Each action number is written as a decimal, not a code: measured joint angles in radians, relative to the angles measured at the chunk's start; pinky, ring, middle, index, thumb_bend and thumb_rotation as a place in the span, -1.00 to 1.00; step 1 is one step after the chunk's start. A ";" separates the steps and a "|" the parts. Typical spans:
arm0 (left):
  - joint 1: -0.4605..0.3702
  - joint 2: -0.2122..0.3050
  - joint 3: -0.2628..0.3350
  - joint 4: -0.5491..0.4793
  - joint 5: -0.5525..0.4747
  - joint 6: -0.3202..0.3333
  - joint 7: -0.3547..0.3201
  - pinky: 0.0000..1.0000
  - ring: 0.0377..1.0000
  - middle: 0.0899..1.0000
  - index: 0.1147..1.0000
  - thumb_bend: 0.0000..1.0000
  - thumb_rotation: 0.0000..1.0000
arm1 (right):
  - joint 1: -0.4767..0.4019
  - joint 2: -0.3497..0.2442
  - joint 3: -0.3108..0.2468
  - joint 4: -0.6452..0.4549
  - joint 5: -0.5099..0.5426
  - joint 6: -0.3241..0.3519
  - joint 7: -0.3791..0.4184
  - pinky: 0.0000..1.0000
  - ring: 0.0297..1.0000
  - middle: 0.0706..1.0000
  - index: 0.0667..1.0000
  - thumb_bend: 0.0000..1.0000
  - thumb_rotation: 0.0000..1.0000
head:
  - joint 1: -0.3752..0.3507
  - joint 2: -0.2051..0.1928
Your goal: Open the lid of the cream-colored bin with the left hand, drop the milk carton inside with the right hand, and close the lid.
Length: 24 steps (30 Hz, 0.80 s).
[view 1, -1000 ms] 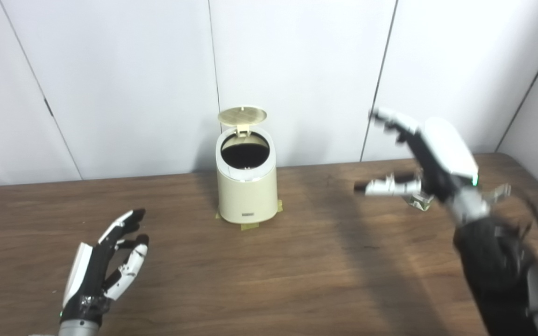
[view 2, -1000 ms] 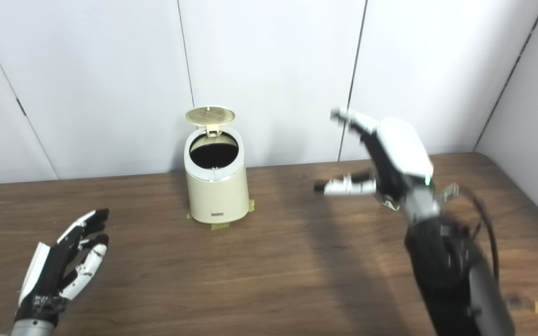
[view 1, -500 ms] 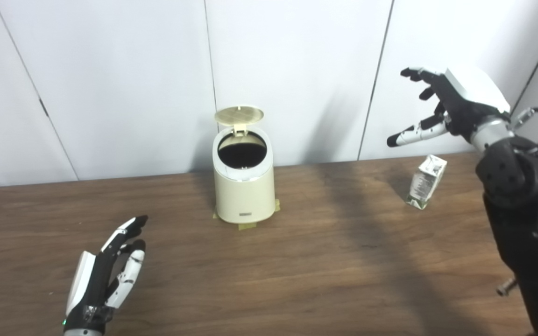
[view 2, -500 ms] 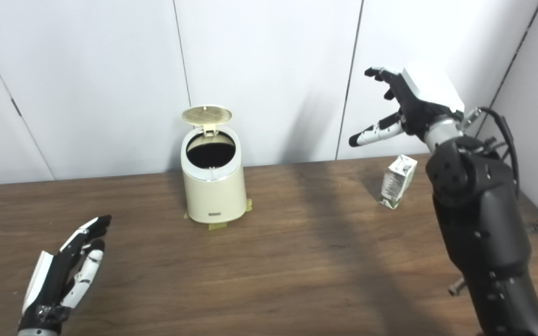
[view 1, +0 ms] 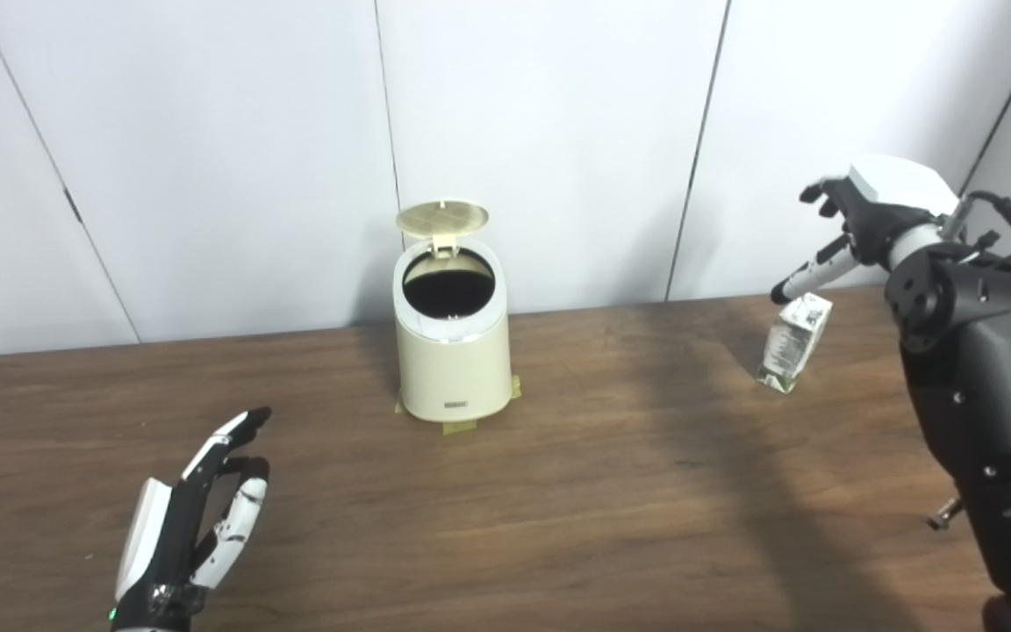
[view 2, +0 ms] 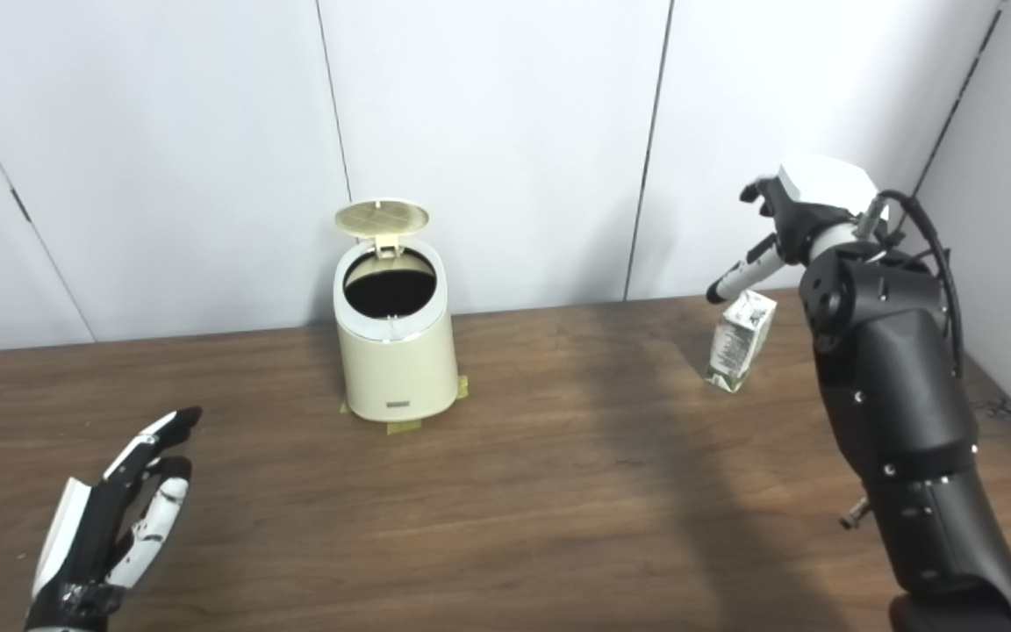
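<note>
White wall panels with dark vertical seams close off the scene behind a dark wood-grain surface (view 1: 558,509).

At the lower left, the left robot hand (view 1: 185,527) is held well above the surface, palm turned inward, its fingers (view 1: 238,427) extended and slightly apart; nothing is held in it. It is well apart from the bin.

Toward the middle, near the back edge of the surface, the cream-colored bin (view 1: 453,351) is seen standing upright. Its round lid (view 1: 441,218) is raised on a hinge at the rear and stands tilted back, so that the dark interior is exposed. A small label is visible low on the front wall, and strips of tape (view 1: 457,427) are seen at the base, touching the surface.

Further right, the milk carton (view 1: 792,341) is found standing on the surface, tilted slightly, well apart from the bin and not inside it.

At the far right, the right robot hand (view 1: 852,228) is raised above the carton, its fingers spread and one fingertip (view 1: 782,290) pointed down toward the carton's top. Whether the carton is touched cannot be told; it is not grasped. The dark right forearm (view 1: 984,395) is seen rising from the lower right corner.
</note>
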 measured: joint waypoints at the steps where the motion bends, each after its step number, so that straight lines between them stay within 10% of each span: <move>1: 0.000 0.000 0.000 0.001 0.003 0.000 0.000 0.58 0.73 0.73 0.69 -0.39 0.66 | 0.002 0.005 -0.003 0.007 -0.007 0.000 0.000 -0.31 -0.02 0.20 0.72 0.81 -0.37 | -0.003 0.003; 2: 0.000 0.000 0.000 0.001 0.005 0.000 0.000 0.58 0.73 0.73 0.69 -0.39 0.66 | 0.006 0.012 -0.009 0.014 -0.009 0.000 0.000 -0.47 -0.23 0.02 0.73 0.80 -0.38 | -0.005 0.003; 24: 0.002 0.008 0.000 -0.001 0.018 0.001 -0.003 0.59 0.73 0.73 0.68 -0.40 0.65 | 0.075 -0.007 0.036 0.146 0.065 -0.003 -0.110 -0.44 -0.20 0.04 0.61 0.95 -0.11 | -0.014 0.014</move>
